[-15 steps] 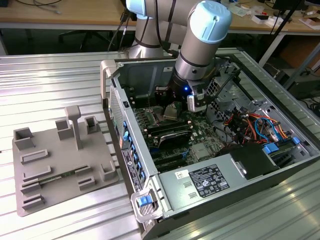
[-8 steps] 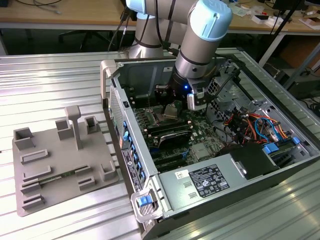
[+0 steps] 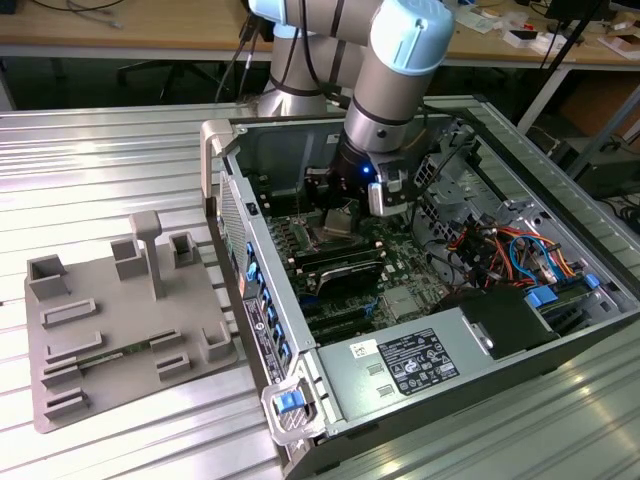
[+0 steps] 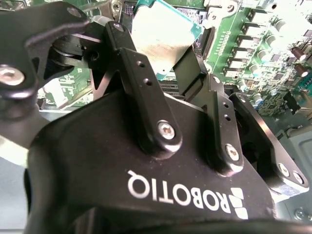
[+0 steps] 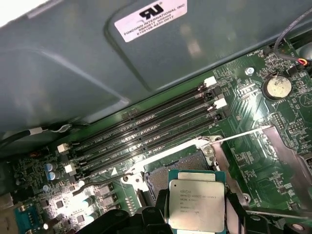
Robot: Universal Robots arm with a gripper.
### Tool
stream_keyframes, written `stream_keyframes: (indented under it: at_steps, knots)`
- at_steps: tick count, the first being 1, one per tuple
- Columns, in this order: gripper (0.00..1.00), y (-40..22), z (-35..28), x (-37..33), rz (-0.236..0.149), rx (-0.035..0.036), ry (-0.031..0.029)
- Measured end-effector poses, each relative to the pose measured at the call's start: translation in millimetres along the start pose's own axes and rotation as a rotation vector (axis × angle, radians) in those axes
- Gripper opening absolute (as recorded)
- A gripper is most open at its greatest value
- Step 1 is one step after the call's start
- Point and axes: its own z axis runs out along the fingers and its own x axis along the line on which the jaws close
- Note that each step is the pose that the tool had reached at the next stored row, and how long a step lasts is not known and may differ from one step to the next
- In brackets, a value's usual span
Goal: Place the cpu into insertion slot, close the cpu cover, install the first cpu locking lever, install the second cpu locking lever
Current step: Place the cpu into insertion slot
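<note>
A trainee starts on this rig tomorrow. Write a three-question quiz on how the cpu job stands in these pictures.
1. True or false: the cpu already sits in the insertion slot.
2. What is the gripper shut on? A the cpu; B a cable; C a memory stick.
3. Name the long black slots that run beside the insertion slot.

Key
1. False: the gripper holds it over the slot, which lies bare.
2. A.
3. Memory slots.
</note>
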Motion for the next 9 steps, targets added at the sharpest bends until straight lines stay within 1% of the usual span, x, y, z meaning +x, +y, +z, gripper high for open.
stream_keyframes:
  at_steps: [2,6,9]
  knots:
    - [0.55,2.7,0.1,1.6,0.0,0.0058,-0.0025]
    - [0.55,3.0,0.2,2.5,0.001,0.0064,-0.0029]
    - [0.55,3.0,0.3,2.6,0.018,0.0064,-0.0037]
